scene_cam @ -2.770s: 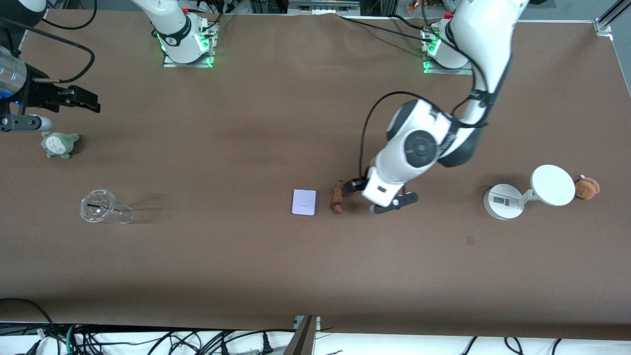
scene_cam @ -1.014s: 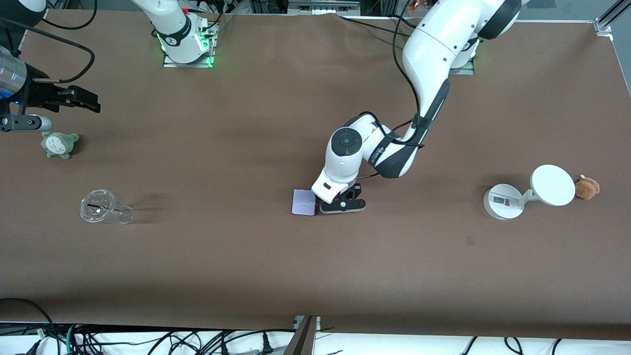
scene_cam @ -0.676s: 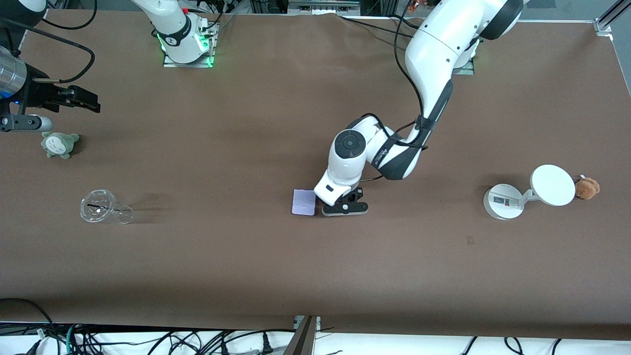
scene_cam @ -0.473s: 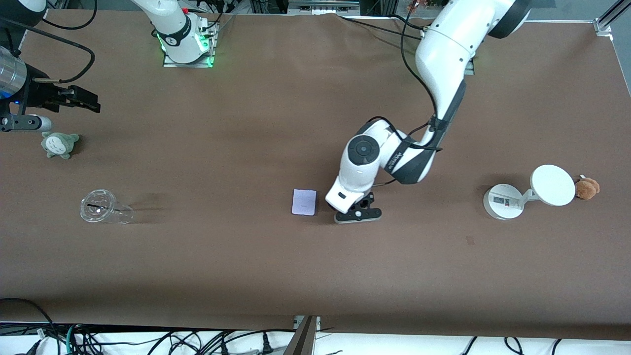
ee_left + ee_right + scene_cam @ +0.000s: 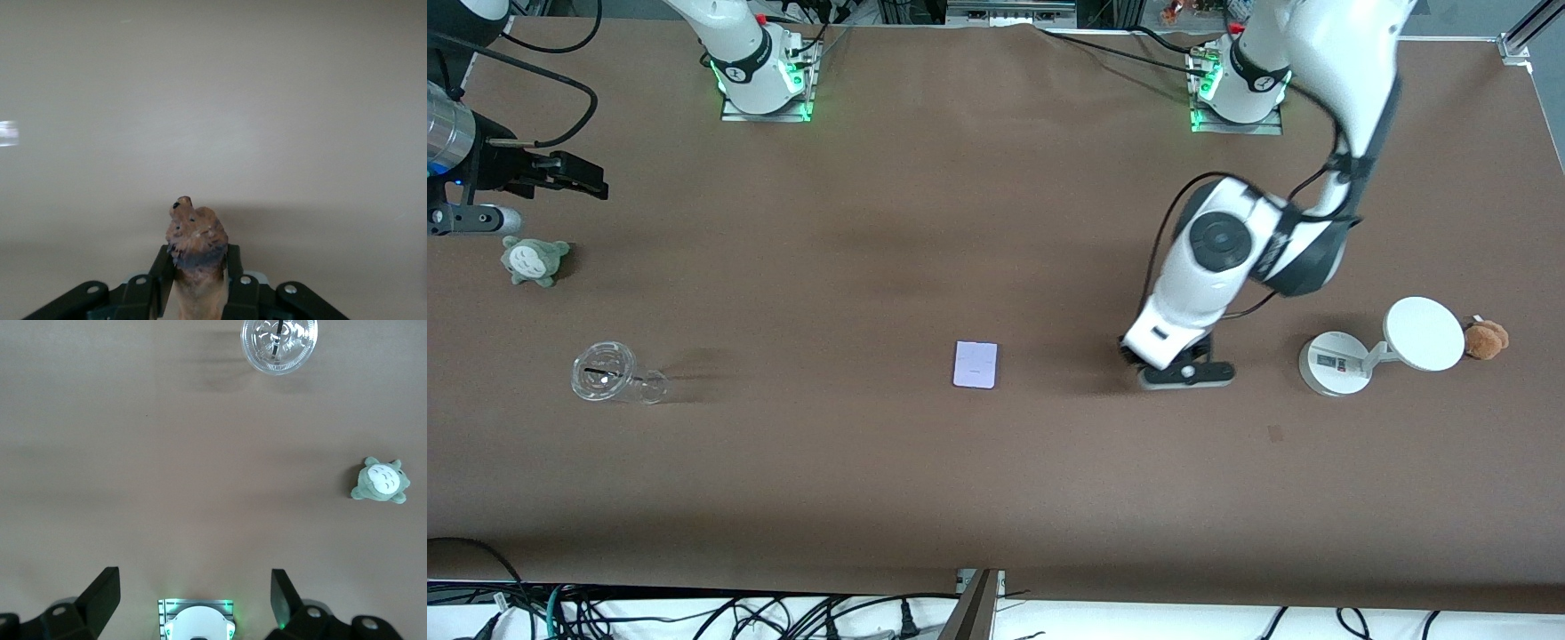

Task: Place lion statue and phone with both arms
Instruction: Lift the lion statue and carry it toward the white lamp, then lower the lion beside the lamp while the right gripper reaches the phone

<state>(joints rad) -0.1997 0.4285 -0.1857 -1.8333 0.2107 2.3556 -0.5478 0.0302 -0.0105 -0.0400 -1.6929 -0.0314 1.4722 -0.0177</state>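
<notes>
The right gripper [image 5: 574, 182] waits high over the right arm's end of the table, its fingers spread wide and empty; my guess is it holds back until the phone's turn comes. Below it a small green plush toy [image 5: 534, 260] sits on the table [image 5: 854, 480], and a clear cup [image 5: 609, 373] lies nearer the front camera.

The phone [image 5: 975, 364] lies flat and alone at mid-table, untouched, free to be picked up from above.

The left gripper [image 5: 1183, 373] hangs over bare table between the phone and the white stand [image 5: 1369, 351]. The left wrist view shows its fingers [image 5: 160, 270] clamped on the lion statue [image 5: 196, 243], pinching its body so the head sticks out clear. That grip probably keeps the slim figure from twisting in transit. A brown plush toy [image 5: 1487, 339] sits just beside the stand's disc.
</notes>
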